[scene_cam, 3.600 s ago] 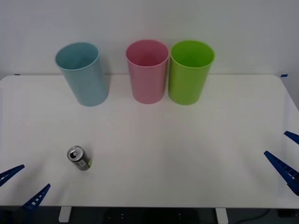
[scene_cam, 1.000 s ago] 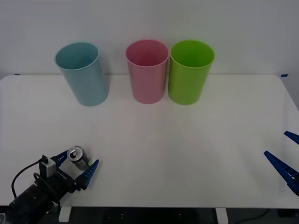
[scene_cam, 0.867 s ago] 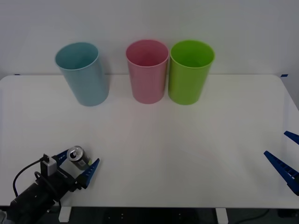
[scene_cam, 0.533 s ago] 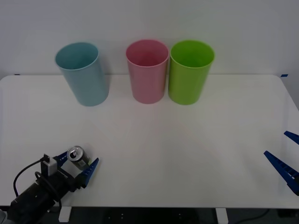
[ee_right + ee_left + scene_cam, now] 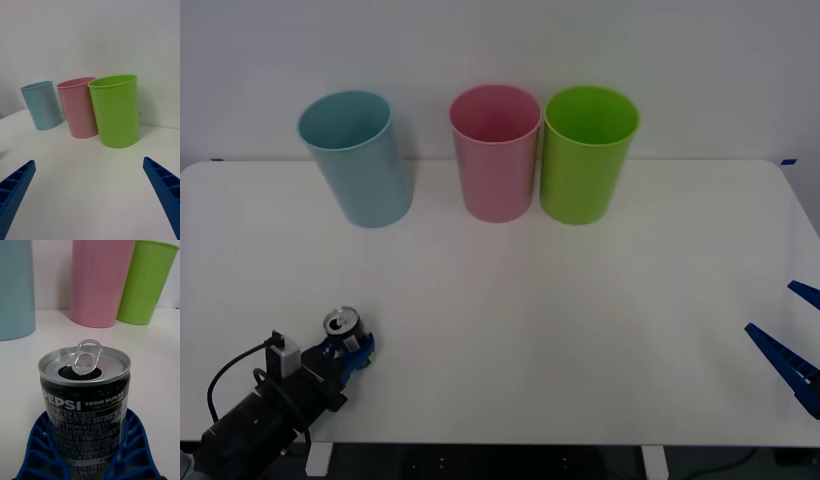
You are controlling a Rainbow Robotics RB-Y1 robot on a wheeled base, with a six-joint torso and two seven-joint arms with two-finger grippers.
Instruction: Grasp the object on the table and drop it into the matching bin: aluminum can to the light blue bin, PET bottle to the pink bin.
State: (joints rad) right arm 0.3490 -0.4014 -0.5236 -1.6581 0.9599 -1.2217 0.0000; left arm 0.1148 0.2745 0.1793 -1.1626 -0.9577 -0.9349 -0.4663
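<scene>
At the table's (image 5: 510,300) near left corner, the left gripper (image 5: 348,352) had its blue fingers (image 5: 39,446) pressed tight against both sides of the can (image 5: 344,330), which stood upright, tab raised over an open mouth. Along the far edge, before a plain white wall, stood the blue bin (image 5: 358,158), then, touching each other, the pink bin (image 5: 496,152) and a green bin (image 5: 587,153). The right gripper (image 5: 795,335) waited at the right edge, fingers spread wide, holding nothing
</scene>
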